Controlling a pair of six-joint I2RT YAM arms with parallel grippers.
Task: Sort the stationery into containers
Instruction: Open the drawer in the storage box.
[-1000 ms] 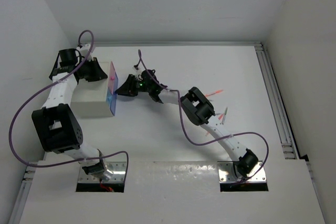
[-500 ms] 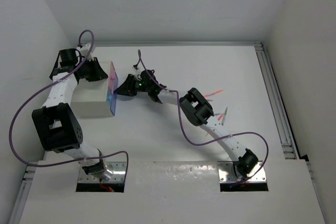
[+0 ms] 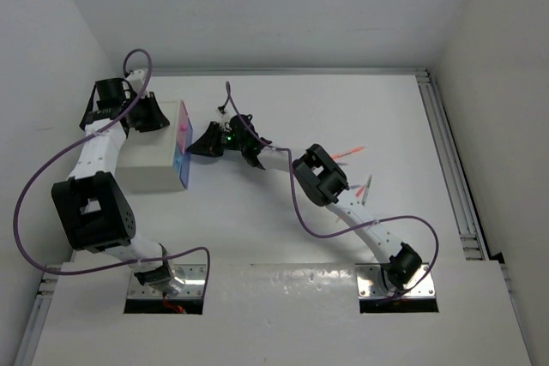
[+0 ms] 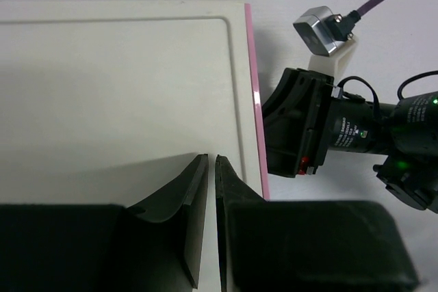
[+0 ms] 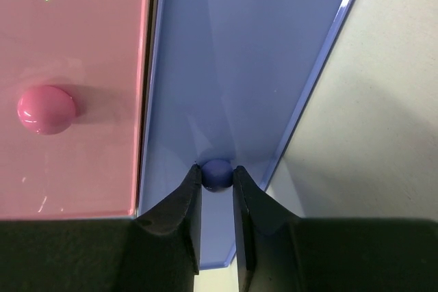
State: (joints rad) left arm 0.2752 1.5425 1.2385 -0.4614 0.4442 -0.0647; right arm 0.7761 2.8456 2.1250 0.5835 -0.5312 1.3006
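Note:
The pink drawer front [image 5: 75, 46] with its pink knob [image 5: 46, 109] and the blue drawer front [image 5: 233, 66] sit side by side in the white cabinet [image 3: 150, 165]. My right gripper [image 5: 215, 169] is shut on the blue knob [image 5: 217, 174]; in the top view it [image 3: 196, 148] is at the cabinet's right face, by the pink [image 3: 183, 129] and blue [image 3: 182, 169] fronts. My left gripper [image 4: 211, 158] is shut and empty over the cabinet top [image 4: 116, 80], near its pink edge [image 4: 254, 100]. A few orange-red pens [image 3: 347, 153] lie at the right.
More pens [image 3: 367, 186] lie beside the right arm's forearm. The right wrist's black body [image 4: 301, 128] is close beside the cabinet in the left wrist view. Walls stand to the left and behind; a metal rail [image 3: 446, 160] runs along the right.
The left gripper has shifted slightly left on the cabinet top. The right gripper stays on the blue knob.

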